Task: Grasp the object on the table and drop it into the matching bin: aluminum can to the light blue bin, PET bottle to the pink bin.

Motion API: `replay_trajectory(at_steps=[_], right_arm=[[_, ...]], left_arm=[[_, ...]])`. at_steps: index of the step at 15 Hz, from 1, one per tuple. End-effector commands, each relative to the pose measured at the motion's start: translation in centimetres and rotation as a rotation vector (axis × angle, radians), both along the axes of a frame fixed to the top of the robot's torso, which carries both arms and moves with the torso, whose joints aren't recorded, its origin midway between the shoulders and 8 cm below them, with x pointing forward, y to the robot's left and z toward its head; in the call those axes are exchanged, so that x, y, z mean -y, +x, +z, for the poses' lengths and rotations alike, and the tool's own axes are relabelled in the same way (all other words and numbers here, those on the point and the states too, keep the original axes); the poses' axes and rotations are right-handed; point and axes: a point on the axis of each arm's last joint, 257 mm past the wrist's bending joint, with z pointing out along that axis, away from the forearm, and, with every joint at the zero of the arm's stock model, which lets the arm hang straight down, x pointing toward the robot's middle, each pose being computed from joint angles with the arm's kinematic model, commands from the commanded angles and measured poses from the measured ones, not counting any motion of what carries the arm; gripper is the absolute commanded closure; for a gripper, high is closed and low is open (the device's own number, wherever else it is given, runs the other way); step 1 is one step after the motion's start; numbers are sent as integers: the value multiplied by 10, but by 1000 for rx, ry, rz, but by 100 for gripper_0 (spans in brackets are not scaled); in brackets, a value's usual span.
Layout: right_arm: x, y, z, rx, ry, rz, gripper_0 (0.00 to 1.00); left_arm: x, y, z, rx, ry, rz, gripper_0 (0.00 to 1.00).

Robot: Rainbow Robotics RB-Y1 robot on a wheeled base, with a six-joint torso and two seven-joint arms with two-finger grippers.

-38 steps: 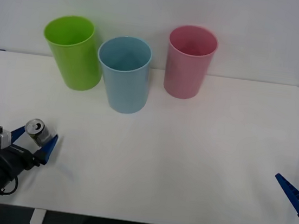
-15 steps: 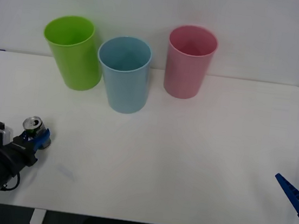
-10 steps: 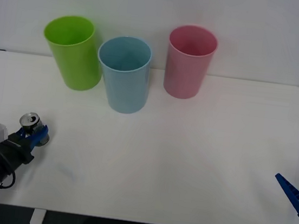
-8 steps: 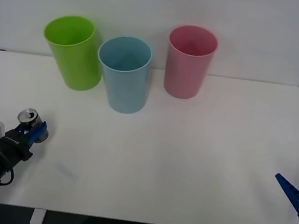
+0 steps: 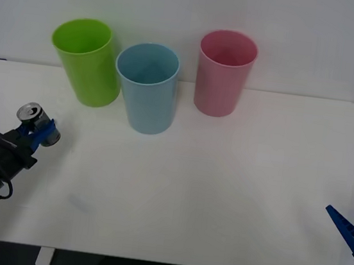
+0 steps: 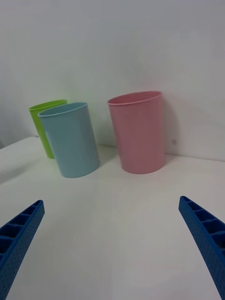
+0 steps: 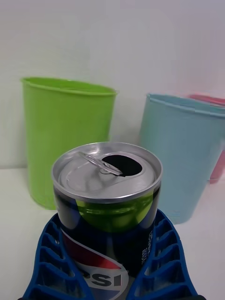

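The aluminum can point(image 7: 107, 206) hides part of the lime green bin's base, and the pink bin point(image 7: 216, 140) is cut off at the edge.

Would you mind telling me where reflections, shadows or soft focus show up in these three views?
Left wrist view: the aluminum can held in the left gripper mirrors the lime green bin on its shoulder. Front view: soft, even light, faint shadows beside the light blue bin. Right wrist view: the open right gripper looks soft-edged; the pink bin casts a pale wall shadow.
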Motion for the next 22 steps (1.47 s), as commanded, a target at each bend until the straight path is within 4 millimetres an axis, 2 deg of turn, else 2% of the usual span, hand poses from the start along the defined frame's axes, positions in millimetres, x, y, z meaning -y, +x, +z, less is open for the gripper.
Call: replay_trajectory(at_steps=[1,4,10,16,22], right_arm=[[0,0,0,0,0,0,0],[0,0,0,0,0,0,0],[0,0,0,0,0,0,0],[0,0,0,0,0,0,0],[0,0,0,0,0,0,0]], left_arm=[[12,3,34,29,-35,-38,100],[23,12,66,53,-61,-68,100],[45,47,125,102,-112,-117,100],[80,67,166,154,-116,-168,100],[117,83,198,188,-100,-204,100]])
